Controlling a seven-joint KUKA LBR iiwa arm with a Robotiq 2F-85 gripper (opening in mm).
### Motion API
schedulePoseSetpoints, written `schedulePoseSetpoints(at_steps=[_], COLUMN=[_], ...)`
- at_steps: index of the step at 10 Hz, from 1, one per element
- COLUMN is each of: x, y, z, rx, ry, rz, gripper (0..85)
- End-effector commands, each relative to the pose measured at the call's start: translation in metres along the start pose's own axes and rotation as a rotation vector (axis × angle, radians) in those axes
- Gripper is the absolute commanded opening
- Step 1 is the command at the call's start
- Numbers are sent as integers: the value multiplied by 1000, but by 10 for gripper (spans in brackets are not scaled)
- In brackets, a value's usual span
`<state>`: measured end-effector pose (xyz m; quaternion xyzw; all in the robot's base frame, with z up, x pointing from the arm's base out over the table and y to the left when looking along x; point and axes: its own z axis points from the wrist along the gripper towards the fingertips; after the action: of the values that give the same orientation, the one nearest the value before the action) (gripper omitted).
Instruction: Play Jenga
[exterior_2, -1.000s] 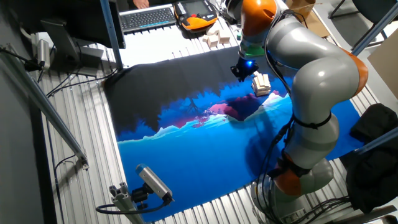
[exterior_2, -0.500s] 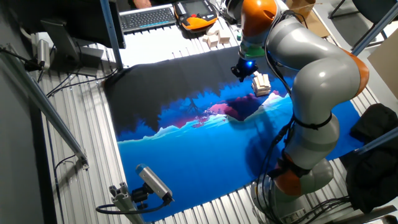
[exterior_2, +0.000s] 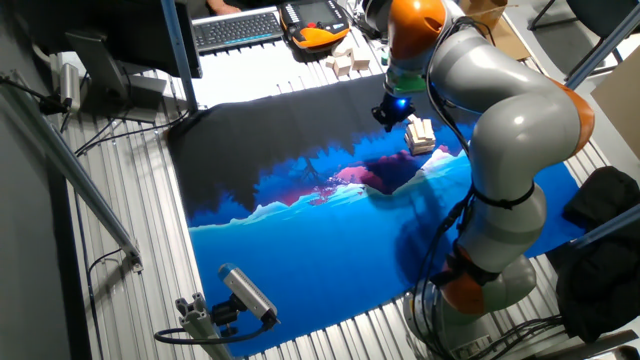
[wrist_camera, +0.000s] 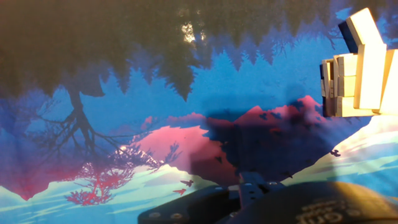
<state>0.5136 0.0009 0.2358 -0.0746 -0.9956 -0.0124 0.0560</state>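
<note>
The Jenga tower (exterior_2: 420, 135) is a small stack of pale tan wooden blocks standing on the printed mat, at the mat's right side. In the hand view the tower (wrist_camera: 356, 73) sits at the right edge, with one block tilted on top. My gripper (exterior_2: 392, 113) hangs dark under the orange wrist, just left of the tower and well above the mat. It does not touch the tower. Its fingers are too small and dark to read in the fixed view. The hand view shows only dark hardware (wrist_camera: 249, 198) at the bottom.
The blue and black landscape mat (exterior_2: 330, 230) covers the table. Loose wooden blocks (exterior_2: 346, 62) lie behind the mat near an orange pendant (exterior_2: 314, 24) and a keyboard (exterior_2: 238, 28). A small camera on a stand (exterior_2: 244, 294) is at the front left. A black bag (exterior_2: 603, 200) lies at right.
</note>
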Motion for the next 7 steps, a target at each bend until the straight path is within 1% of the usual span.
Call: schedulePoseSetpoints(at_steps=[1,2,3,4,5,6,7], x=[0,0,0,0,0,0,0], y=[0,0,0,0,0,0,0], z=[0,0,0,0,0,0,0], rx=[-22,-39,-71,-68,-71,-79,-60], ry=[-6,-1,9,-2,-20,-27,-29], rz=[-13,-29,-27,-51,-66,-62,-63], gripper=[0,0,0,0,0,0,0])
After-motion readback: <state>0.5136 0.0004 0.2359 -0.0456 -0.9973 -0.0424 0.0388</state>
